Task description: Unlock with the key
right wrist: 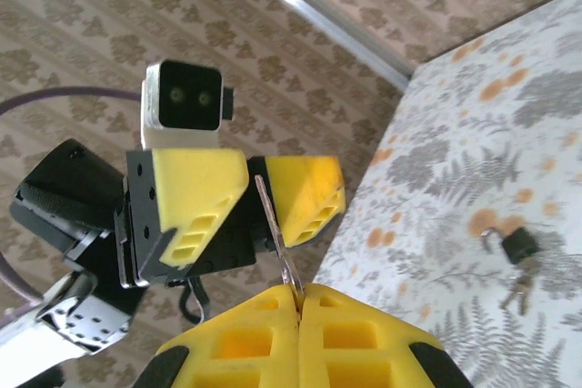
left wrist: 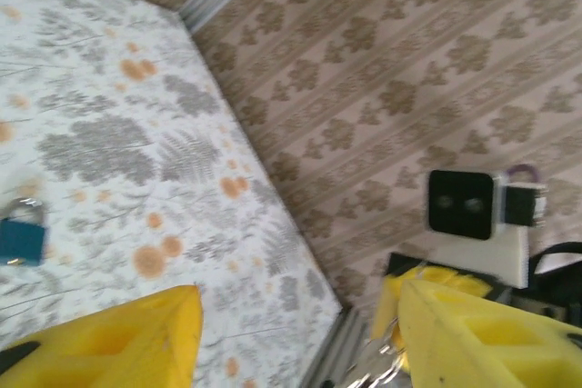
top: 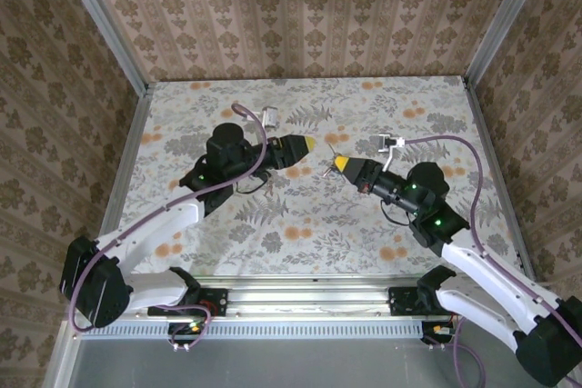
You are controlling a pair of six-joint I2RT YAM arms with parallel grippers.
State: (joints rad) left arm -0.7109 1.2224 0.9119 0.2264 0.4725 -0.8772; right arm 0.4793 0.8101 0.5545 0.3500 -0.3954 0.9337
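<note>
Meets claw to claw above the middle of the table (top: 182, 106), apparently for a handover. Spreads left claw (left wrist: 300, 306) wide, gripping nothing, seemingly to give up the key. Pinches right claw (right wrist: 298, 295) shut on key (right wrist: 275, 233), thin metal jutting past the tips. Shows lock (right wrist: 519, 244) lying flat on the table, well apart, ready for the key.

This looks like a robot test cell in a lab rather than a lived-in room: the wallpapered walls (top: 300, 15) are panels framed by bare aluminium posts (top: 102, 20), boxing in a table (top: 300, 233) with a floral cover. The left arm (top: 155, 224) and the right arm (top: 491, 274) are bolted to a metal rail (top: 300, 299) at its near edge. Purple cables (top: 446, 137) loop along them, and a small boxy camera (right wrist: 186, 97) sits at a wrist.
</note>
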